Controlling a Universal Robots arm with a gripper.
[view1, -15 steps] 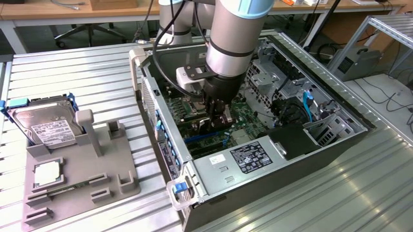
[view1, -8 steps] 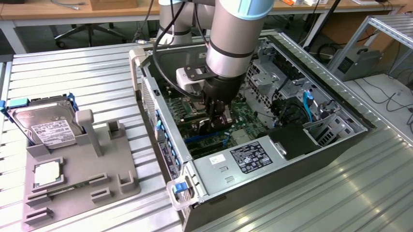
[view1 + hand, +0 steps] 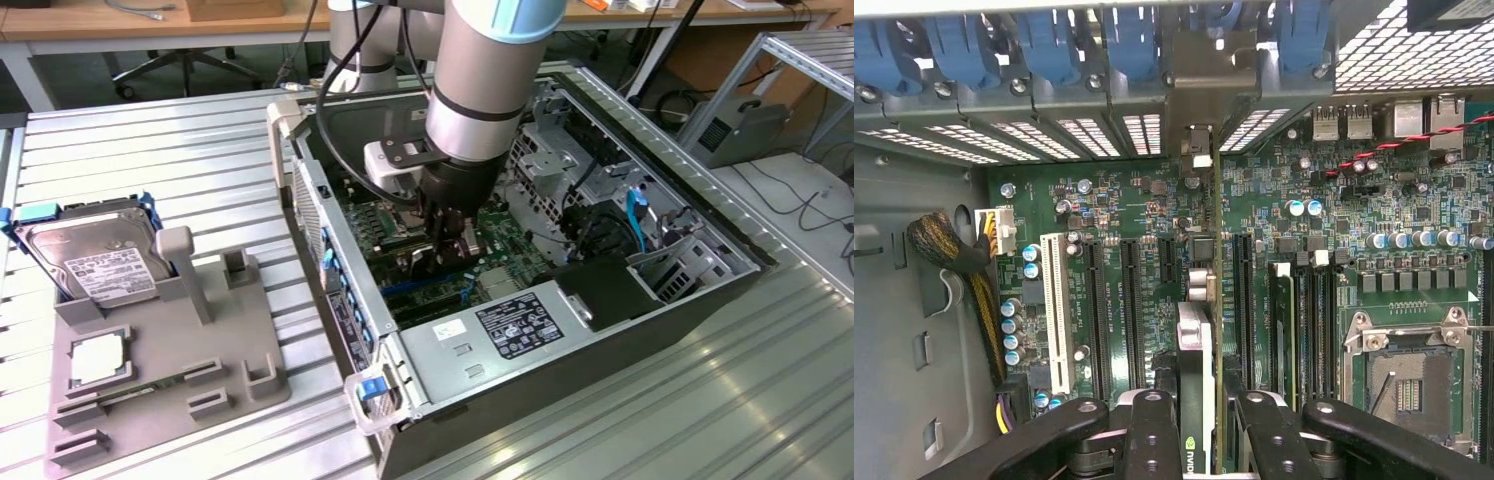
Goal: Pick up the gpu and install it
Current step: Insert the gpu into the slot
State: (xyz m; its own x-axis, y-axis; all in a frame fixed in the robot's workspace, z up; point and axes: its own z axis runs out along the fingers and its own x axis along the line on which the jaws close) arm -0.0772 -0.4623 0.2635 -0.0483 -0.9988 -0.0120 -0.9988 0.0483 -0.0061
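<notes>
My gripper (image 3: 451, 238) reaches down into the open computer case (image 3: 694, 290), over the green motherboard (image 3: 501, 240). It is shut on the gpu (image 3: 1197, 330), a thin black card held edge-on between the two black fingers (image 3: 1151, 435). In the wrist view the card stands upright just above the motherboard (image 3: 1114, 220). It lies in line with the long black expansion slots (image 3: 1240, 290), and its metal bracket end (image 3: 1197, 150) points at the case's rear slot openings. I cannot tell whether the card's lower edge touches a slot.
A grey holder (image 3: 174, 340) stands at the exterior view's left of the case, with a silver hard drive (image 3: 100, 255) in a blue frame and a small square chip (image 3: 96, 358). A power supply (image 3: 514, 325), blue cables (image 3: 634, 215) and drive cages (image 3: 561, 150) crowd the case.
</notes>
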